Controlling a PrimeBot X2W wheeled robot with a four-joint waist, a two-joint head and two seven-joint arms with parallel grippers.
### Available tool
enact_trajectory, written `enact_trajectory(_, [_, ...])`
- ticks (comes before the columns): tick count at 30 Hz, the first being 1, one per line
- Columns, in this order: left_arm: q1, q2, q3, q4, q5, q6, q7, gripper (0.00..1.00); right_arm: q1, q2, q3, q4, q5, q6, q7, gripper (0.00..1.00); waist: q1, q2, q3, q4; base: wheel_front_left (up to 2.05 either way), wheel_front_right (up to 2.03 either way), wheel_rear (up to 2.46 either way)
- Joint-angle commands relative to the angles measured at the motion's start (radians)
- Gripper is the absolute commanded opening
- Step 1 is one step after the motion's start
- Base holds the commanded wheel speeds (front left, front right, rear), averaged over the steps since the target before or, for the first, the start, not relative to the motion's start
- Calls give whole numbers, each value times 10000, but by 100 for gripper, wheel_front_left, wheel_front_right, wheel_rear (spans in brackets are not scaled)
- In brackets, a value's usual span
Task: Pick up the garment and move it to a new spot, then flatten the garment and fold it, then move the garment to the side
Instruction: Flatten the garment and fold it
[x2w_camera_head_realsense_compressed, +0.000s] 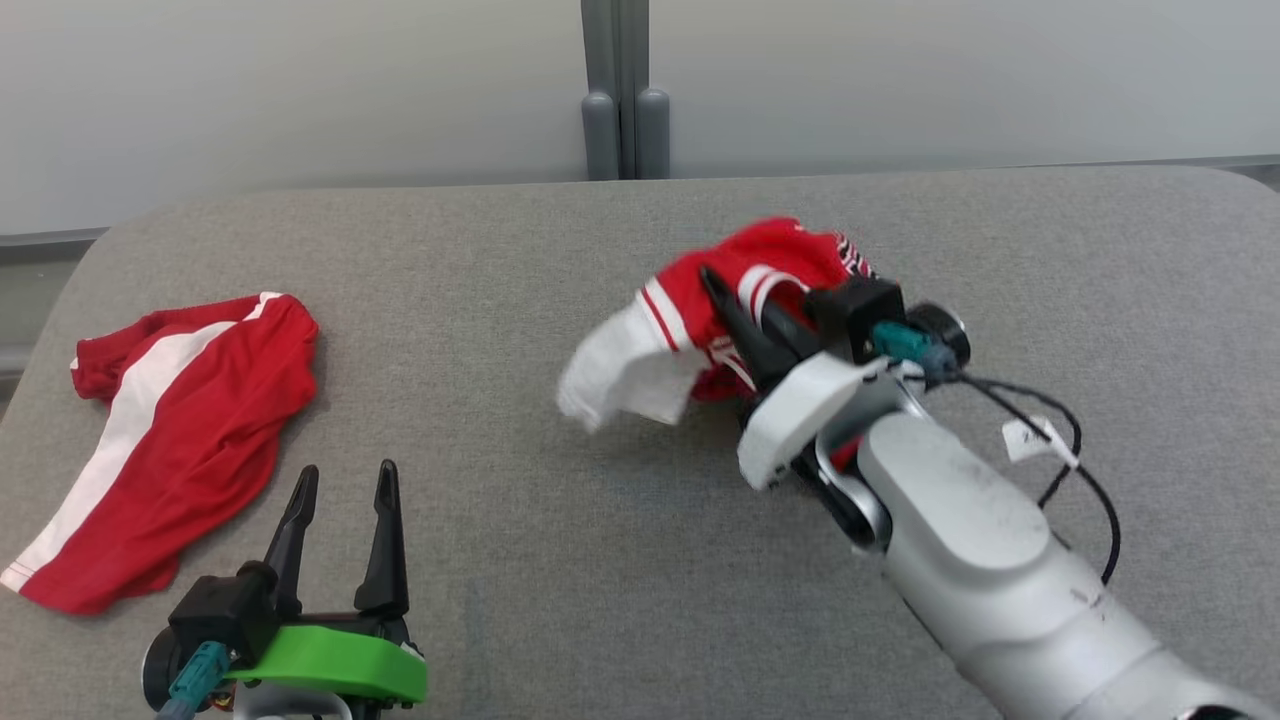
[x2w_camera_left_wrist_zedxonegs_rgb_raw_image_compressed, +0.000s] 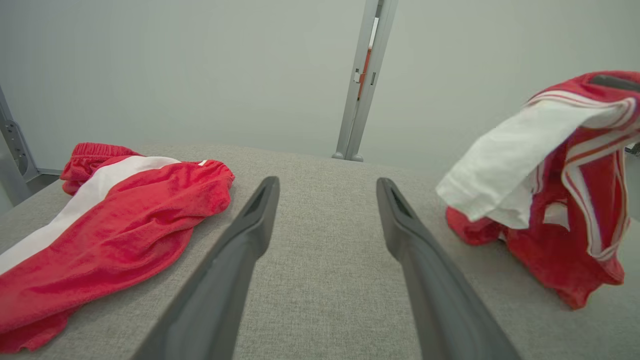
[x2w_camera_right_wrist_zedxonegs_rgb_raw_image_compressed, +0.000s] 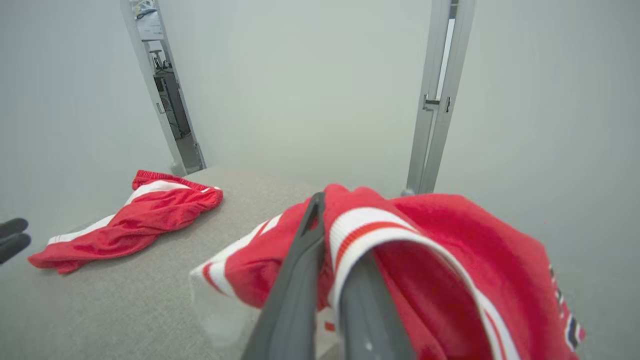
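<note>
Two red garments share the grey fabric-covered counter (x2w_camera_head_realsense_compressed: 600, 560). The right jaws are clamped together on the crumpled red jersey garment with white ribbed trim (x2w_camera_head_realsense_compressed: 690, 320), right of centre and toward the far edge. In the right wrist view its striped hem (x2w_camera_right_wrist_zedxonegs_rgb_raw_image_compressed: 360, 225) is pinched between the two dark fingers (x2w_camera_right_wrist_zedxonegs_rgb_raw_image_compressed: 295, 280). The cloth drapes over the fingertips, and a white flap (x2w_camera_head_realsense_compressed: 620, 370) hangs to the left. Its lower folds apparently touch the counter. The left jaws stand wide apart and empty at the near left, well apart from that garment. Red shorts with a white side stripe (x2w_camera_head_realsense_compressed: 190, 430) lie just to their left.
</note>
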Motion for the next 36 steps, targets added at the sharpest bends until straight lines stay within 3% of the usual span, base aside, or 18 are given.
enact_trajectory(1, [30, 66, 54, -40, 143, -35, -6, 100, -464, -26, 39, -117, 127, -10, 34, 0, 0, 0, 21, -30, 0, 0, 0])
enact_trajectory(7, [12, 42, -58, -122, 144, -35, -6, 100, -2173, -27, -106, -893, 964, -10, -155, 0, 0, 0, 171, -69, 0, 0, 0])
enact_trajectory(11, [-91, 33, -158, -144, 113, -36, -6, 100, -2580, -43, -825, -1745, 1745, -10, -308, 0, 0, 0, 286, -131, 0, 0, 0])
enact_trajectory(13, [-164, 30, -175, -179, 104, -36, -6, 100, -2488, -114, -1382, -1969, 1572, -10, -349, 0, 0, 0, 371, -199, 0, 0, 0])
enact_trajectory(17, [-279, 26, -225, -219, 117, -36, -6, 100, -1541, -327, -2788, -1375, 978, -12, -345, 0, 0, 0, 504, -344, 0, 0, 0])
enact_trajectory(23, [-456, 36, -369, -209, 87, -36, -6, 100, -259, -298, -5223, 601, 257, -9, -353, 1, 0, 0, 697, -537, 0, 0, 0])
enact_trajectory(24, [-491, 44, -411, -211, 78, -36, -6, 100, -113, -274, -5572, 954, 101, -9, -353, 37, 0, 0, 724, -567, 0, 0, 0])
enact_trajectory(25, [-501, 58, -441, -210, 73, -36, -6, 100, -21, -258, -5900, 1179, 69, -9, -353, 100, 0, 0, 745, -597, 0, 0, 0])
enact_trajectory(30, [-597, 129, -522, -200, 22, -36, -6, 100, 262, -145, -6898, 1836, -399, -7, -355, 100, 0, 0, 822, -697, 0, 0, 0])
enact_trajectory(36, [-563, 122, -593, -154, 0, -36, -6, 100, 766, -86, -6155, 1713, -399, -7, 166, 100, 0, 0, 717, -656, 0, 0, 0])
